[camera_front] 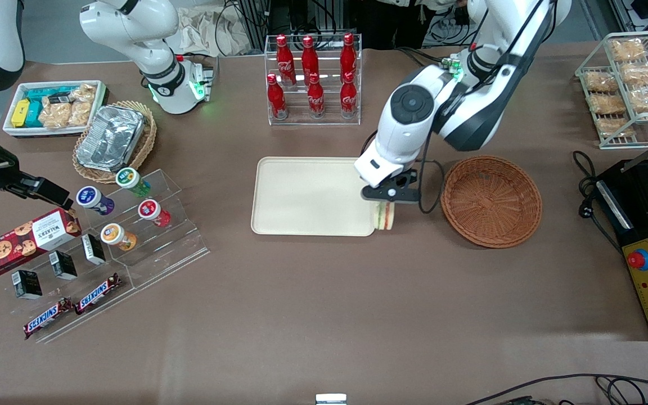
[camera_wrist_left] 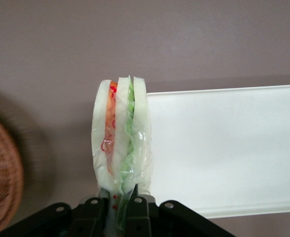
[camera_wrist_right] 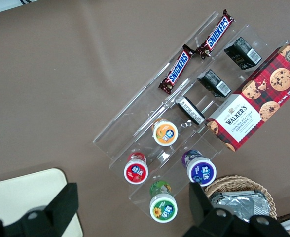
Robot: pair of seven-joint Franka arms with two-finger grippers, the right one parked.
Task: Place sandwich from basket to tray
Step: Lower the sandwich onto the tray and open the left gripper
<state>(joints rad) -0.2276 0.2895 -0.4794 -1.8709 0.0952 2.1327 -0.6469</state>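
Brown table (camera_front: pixel 324 315) fills the front view. Just right of centre, the gripper (camera_front: pixel 387 203) is clamped on the sandwich (camera_front: pixel 384 216), carrying it between basket (camera_front: pixel 491 201) and tray (camera_front: pixel 307 196), at the tray's corner. Next: shift fully over the tray, lower, release.

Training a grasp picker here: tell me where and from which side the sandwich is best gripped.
Grip the sandwich across its two flat bread faces near one end, coming from above, as the gripper does now by the tray corner nearest the basket. It hangs on edge, so the broad faces meet the fingers and the filling stays sandwiched.
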